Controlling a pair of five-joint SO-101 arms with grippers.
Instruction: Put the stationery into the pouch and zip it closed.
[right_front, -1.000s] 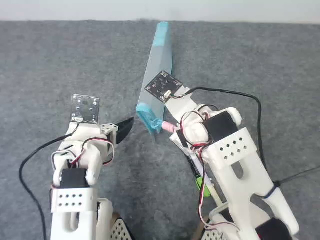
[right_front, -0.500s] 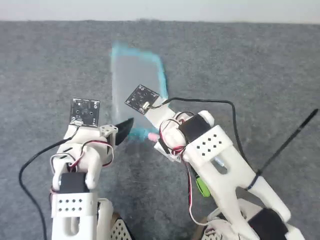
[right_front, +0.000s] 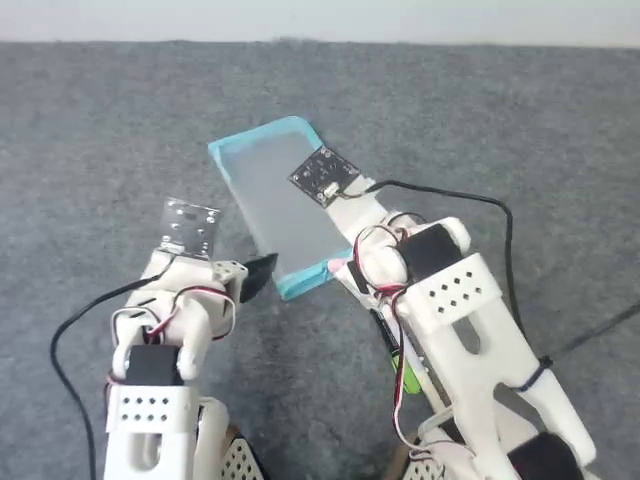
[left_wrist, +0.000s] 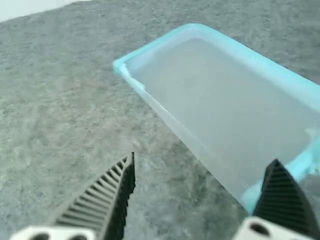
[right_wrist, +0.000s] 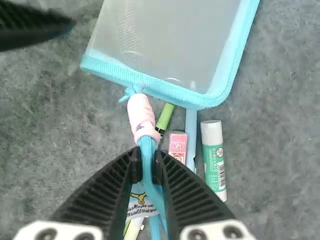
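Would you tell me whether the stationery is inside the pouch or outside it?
Outside: the pouch looks empty through its translucent side, and the glue stick, eraser and green pen lie on the carpet by its edge.

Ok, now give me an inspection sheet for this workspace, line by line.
Surface: grey carpet-like mat, flat.
Job's things: translucent pouch with teal trim, near end held up by its cord, looks empty; glue stick, pink eraser, green pen and light blue pen lie outside it, by its near edge.
Clutter: nothing seen.
Grippers: left tool open, at the pouch's near corner; right tool shut on the blue zip cord, just below its pink charm.
Cables: black cable beside the right arm, another beside the left.
Surroundings: pale strip beyond the mat's far edge.
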